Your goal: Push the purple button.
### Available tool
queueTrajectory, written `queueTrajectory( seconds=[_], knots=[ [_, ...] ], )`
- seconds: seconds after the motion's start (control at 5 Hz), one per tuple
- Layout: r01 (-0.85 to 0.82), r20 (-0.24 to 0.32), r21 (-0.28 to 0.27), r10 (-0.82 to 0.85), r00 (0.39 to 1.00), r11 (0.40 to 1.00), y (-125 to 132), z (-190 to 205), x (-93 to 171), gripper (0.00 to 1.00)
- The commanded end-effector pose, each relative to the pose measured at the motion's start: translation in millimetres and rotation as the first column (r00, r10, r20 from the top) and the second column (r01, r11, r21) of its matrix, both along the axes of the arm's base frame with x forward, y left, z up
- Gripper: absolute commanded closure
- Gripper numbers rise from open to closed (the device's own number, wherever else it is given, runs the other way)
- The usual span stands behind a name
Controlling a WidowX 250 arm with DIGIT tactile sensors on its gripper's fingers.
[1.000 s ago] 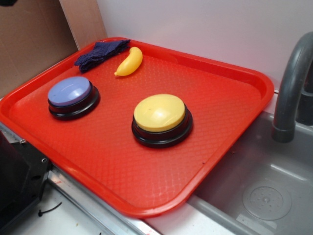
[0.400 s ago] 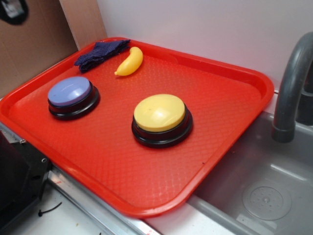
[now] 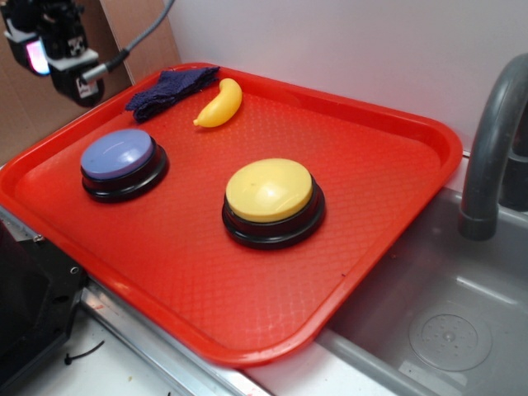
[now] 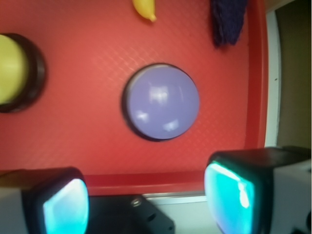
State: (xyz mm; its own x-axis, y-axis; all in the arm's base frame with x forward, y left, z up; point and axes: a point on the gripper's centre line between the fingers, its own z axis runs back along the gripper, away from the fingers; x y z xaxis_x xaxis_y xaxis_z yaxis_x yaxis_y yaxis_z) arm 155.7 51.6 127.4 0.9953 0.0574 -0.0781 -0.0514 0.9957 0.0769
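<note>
The round dome push-button with a lavender top and black base (image 3: 122, 162) (image 4: 161, 102) sits on the left part of the red textured plastic tray (image 3: 388, 165) (image 4: 87, 112), near the tray's left rim. To the right of this purple button, well apart from it and nearer the tray's middle, stands the larger yellow-topped dome button with a black base (image 3: 272, 200) (image 4: 17, 70). Behind the purple button, toward the tray's far corner, lies the crumpled dark navy cloth (image 3: 169, 89) (image 4: 228, 22), and just beside the cloth lies a small yellow toy banana (image 3: 219, 105) (image 4: 145, 9). The black robot gripper (image 3: 51, 45) (image 4: 146, 207) hangs in the air above and beyond the purple button's left side, over the tray's rim, touching nothing. Its jaws stand apart, the two glowing teal pads (image 4: 66, 207) showing a clear gap in the wrist view. Right of the tray are a grey sink basin (image 3: 437, 322) and a grey faucet (image 3: 495, 140).
</note>
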Motion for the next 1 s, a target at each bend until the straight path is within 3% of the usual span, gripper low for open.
queueTrajectory(
  seconds=[0.0,0.2,0.4,0.6,0.8],
  knots=[
    [0.046,0.054,0.033,-0.048,0.997,0.998,30.3,-36.1,14.1,0.0],
    [0.1,0.047,0.046,-0.102,0.994,0.994,29.0,-55.7,23.8,0.0],
    [0.142,0.033,0.023,-0.143,0.989,0.99,25.3,-78.3,32.9,0.0],
    [0.159,0.036,-0.004,-0.159,0.987,0.987,20.0,-86.6,36.1,0.0],
    [0.165,0.034,0.004,-0.165,0.986,0.986,17.2,-81.3,36.5,0.0]
  ],
)
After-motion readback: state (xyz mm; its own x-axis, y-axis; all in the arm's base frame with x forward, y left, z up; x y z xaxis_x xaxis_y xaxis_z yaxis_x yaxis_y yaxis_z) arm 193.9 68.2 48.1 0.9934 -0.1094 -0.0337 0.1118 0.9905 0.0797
